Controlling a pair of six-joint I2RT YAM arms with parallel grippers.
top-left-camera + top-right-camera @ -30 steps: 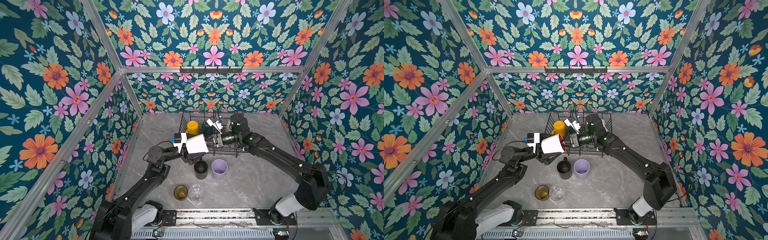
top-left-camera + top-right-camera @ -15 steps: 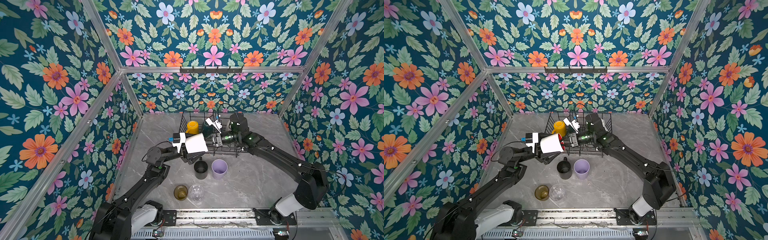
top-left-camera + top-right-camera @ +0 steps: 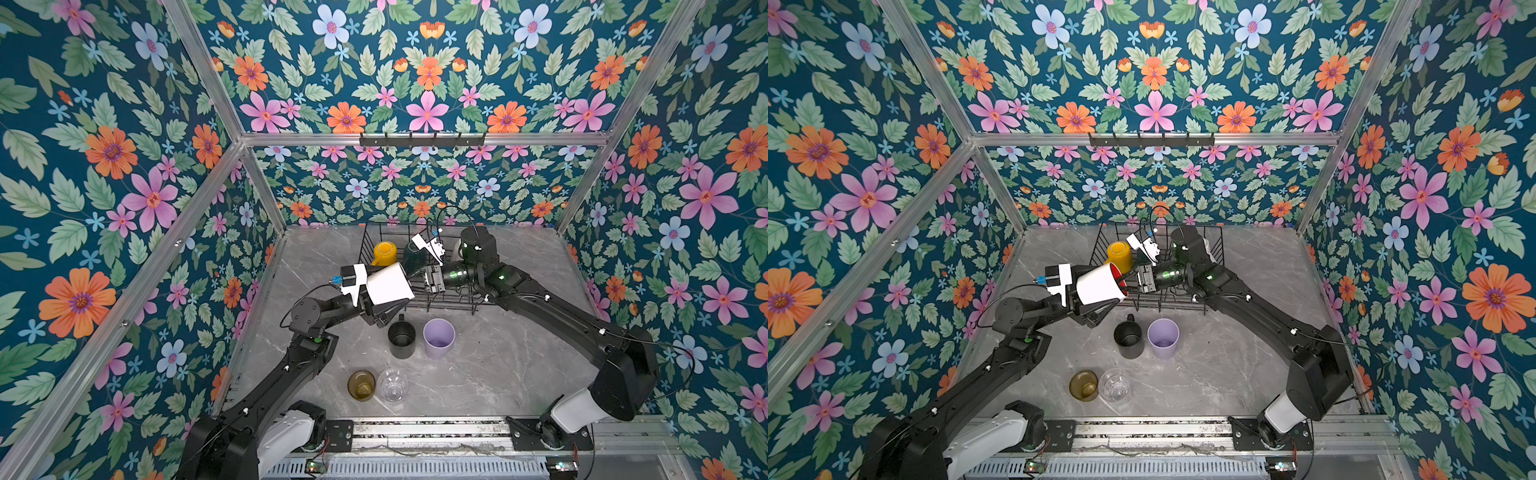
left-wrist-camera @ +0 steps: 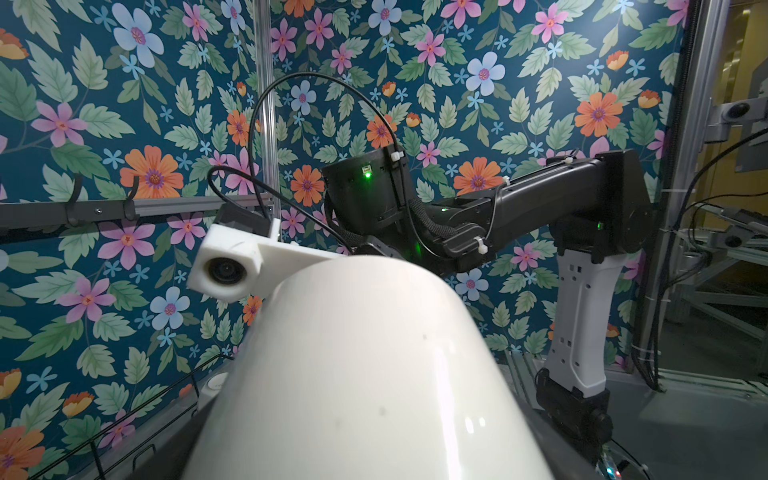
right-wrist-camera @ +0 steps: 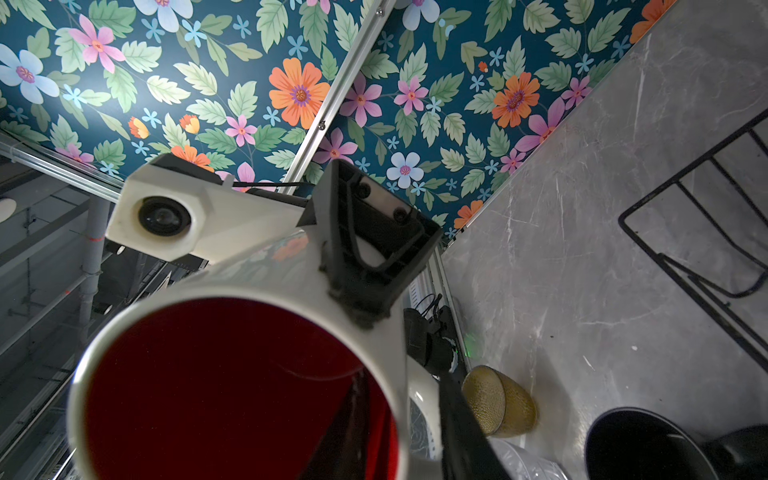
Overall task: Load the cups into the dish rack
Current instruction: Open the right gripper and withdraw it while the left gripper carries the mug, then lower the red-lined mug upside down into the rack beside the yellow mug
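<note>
Yellow mug (image 3: 384, 252) and teal mug (image 3: 413, 257) sit in the rack (image 3: 368, 245). The left gripper (image 3: 388, 297), spread wide, holds the red-inside mug (image 3: 1100, 284) sideways in the air at the rack's front corner. The right gripper (image 3: 1128, 281) straddles its rim; clamped or not, I cannot tell. Left on the surface (image 3: 498, 374): black mug (image 3: 401, 340), tumbler (image 3: 438, 338), olive glass (image 3: 360, 385), clear glass (image 3: 392, 385).

White mug (image 3: 390, 286) in left hand (image 3: 384, 300), yellow mug (image 3: 384, 252) in dish rack (image 3: 367, 246), black mug (image 3: 401, 340) beside lilac tumbler (image 3: 438, 337)
</note>
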